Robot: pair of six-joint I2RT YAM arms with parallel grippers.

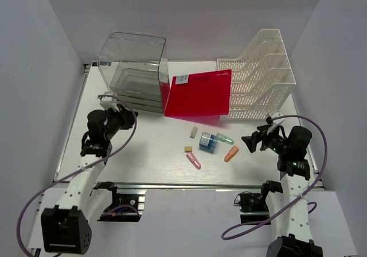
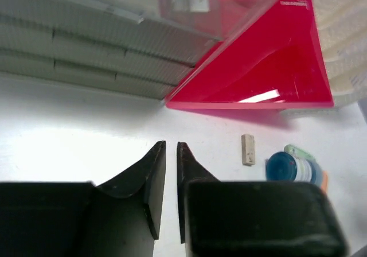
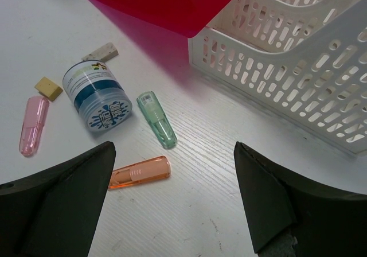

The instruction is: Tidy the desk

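As the desk [image 1: 143,154] is judged rigid, slick and ungraspable, nothing is held; left jaws nearly closed; right jaws parted wide.

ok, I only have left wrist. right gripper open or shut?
Observer: Open and empty. The right gripper hovers just right of the orange tube, in front of the white mesh rack.
Operator: anything near the blue jar I'm missing?
Observer: A pink tube and a small tan block lie on the desk, on the arms' side of the blue jar.
Operator: rack loaded?
Observer: Top view shows four tiers, no papers visible in them.
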